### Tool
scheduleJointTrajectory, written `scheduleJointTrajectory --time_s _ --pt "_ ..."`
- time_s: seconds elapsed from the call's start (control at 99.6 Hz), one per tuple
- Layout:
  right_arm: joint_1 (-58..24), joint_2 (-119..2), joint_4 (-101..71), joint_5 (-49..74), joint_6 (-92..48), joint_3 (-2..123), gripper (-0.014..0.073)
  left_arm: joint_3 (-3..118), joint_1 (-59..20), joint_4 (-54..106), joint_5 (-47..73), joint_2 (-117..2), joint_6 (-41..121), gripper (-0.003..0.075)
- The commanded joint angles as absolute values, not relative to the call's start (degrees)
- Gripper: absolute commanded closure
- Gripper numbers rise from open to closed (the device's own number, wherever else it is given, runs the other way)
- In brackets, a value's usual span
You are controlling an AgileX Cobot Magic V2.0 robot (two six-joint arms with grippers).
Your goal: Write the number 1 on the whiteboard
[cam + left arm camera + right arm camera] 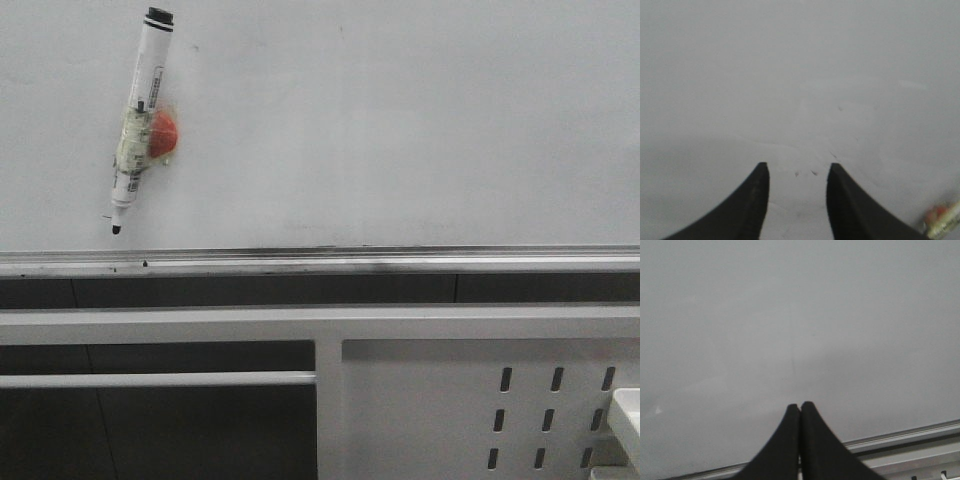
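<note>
Though glossy, whiteboard point(400, 130) unmarked.

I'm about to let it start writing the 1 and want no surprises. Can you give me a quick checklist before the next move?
1. Marker reachable: ok, stuck on the whiteboard with tape and an orange holder.
2. Marker cap off: ok, tip bare, pointing down.
3. Left gripper ready to grasp: ok, open and empty.
4. Right gripper out of the way: ok, shut, holding nothing.
5. Writing area blank: ok, no stroke, only faint specks.
6. Arms' distance from the board: cannot tell.
</note>
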State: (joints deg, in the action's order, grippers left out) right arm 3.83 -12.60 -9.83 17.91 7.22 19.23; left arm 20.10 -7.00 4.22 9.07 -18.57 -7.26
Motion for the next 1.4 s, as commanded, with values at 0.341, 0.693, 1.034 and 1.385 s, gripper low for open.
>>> scheduleJointTrajectory --time_s 0.341,0.693,1.034,1.385 --pt "1.8 -18.2 -8.5 10.3 6.5 18.1 0.0663 10.8 -30.9 -5.8 -23.8 -33.1 -1.1 0.0376" --pt "1.8 -21.9 -7.6 10.9 6.5 18.1 0.0663 8.3 -33.9 -1.3 -46.1 -54.7 0.8 0.0377" --pt "1.8 -22.7 -7.6 10.8 6.5 18.1 0.0663 8.3 -34.0 -0.9 -74.1 -79.1 -2.4 0.0385" --pt "1.8 -22.7 -7.6 10.7 6.5 18.1 0.0663 11.7 -34.0 0.0 -78.0 -86.6 -2.3 0.0386"
